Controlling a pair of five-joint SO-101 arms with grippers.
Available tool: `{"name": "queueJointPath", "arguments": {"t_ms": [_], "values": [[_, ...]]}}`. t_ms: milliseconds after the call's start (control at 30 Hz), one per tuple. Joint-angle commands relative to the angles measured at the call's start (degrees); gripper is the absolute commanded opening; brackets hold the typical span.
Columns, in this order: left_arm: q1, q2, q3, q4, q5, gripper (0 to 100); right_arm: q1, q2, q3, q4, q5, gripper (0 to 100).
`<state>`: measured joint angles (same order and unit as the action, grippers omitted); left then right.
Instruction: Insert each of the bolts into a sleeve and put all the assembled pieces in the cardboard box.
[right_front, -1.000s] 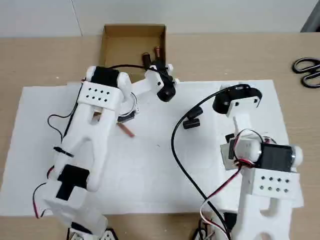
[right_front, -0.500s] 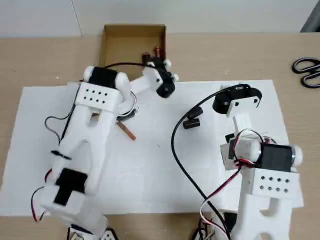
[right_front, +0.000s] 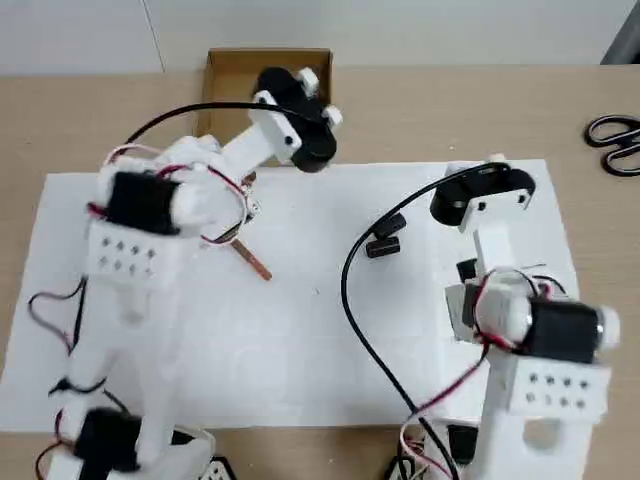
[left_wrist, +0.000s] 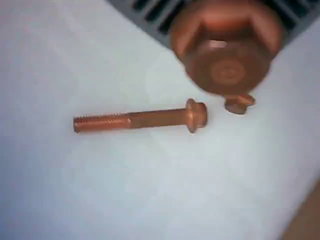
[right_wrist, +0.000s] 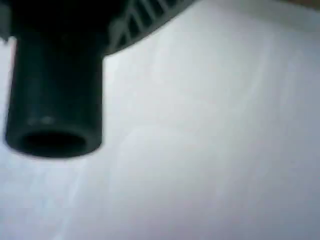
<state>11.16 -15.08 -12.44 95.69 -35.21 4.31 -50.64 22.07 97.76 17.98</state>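
Bolt one (left_wrist: 227, 60): clamped in my left tool (left_wrist: 227, 30), unsleeved.
Bolt two (left_wrist: 140, 119): loose on sheet (left_wrist: 150, 190).
Sleeve (right_wrist: 54, 105): clamped in right tool (right_wrist: 57, 30), unjoined.
Cardboard box (right_front: 225, 70): contents hidden from me.

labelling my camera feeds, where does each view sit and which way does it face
High view: fixed above the table, looking down on white paper, cardboard box, left arm and right arm.
Left wrist view: on the left wrist, facing down at the paper; the left pincer grips a bolt close up.
Right wrist view: on the right wrist, facing down at paper; the right pincer grips a black sleeve.
Shared: high and left wrist views both show the loose bolt.
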Motion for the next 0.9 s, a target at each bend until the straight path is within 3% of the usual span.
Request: {"name": "queueJointPath", "arguments": {"t_ms": [0, 267, 467, 700, 867], "values": [[0.1, -6.1, -0.6, -1.7, 4.1, 0, 0.3, -6.0, -2.9, -0.6, -0.4, 1.3], [-0.1, -12.1, -0.2, -10.5, 27.7, 0, 0.4, -16.4, -0.4, -1.6, -1.0, 0.2], [-0.2, -13.8, -0.5, -11.1, 43.3, 0, 0.2, -26.1, 5.2, -5.8, -1.1, 0.2], [4.0, -24.9, 3.3, -11.0, 53.0, 0, 0.2, -41.8, 12.7, -8.9, -1.1, 0.2], [6.1, -35.7, 13.7, -11.8, 56.5, 0, 0.2, -53.1, 19.1, -8.9, -1.1, 0.2]]}}
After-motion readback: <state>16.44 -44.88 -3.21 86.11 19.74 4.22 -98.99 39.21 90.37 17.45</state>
